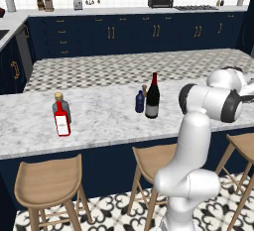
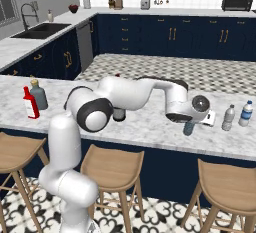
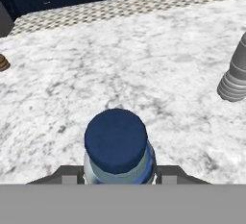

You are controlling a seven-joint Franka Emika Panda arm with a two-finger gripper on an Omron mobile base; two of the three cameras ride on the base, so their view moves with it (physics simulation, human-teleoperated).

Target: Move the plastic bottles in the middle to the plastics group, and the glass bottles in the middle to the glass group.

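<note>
While the gripper [image 2: 192, 125] at right centre is closed on the pale bottle [image 3: 118, 147], the wine bottle [image 1: 153, 97] stands at frame centre.

Three wooden stools [image 1: 47, 180] stand before the marble counter [image 1: 99, 121].

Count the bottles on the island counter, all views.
7, more may be hidden: red bottle, stoppered bottle, wine bottle, navy bottle, pale-blue bottle under the gripper, two water bottles right.
</note>
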